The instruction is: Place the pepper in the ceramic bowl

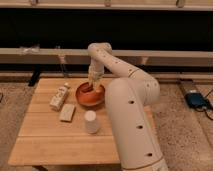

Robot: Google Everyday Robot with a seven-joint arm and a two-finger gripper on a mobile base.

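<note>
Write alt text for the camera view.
A white robot arm reaches its gripper down into a round orange-red ceramic bowl on a light wooden table. A white upturned cup stands in front; a small carton lies left.

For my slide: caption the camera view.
Gripper reaches down into the ceramic bowl on the wooden table.

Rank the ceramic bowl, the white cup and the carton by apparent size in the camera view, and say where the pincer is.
1. ceramic bowl, widest.
2. carton.
3. white cup; close to the carton and nearer the camera, so unsure.
The pincer is inside the bowl, at its rear.
</note>
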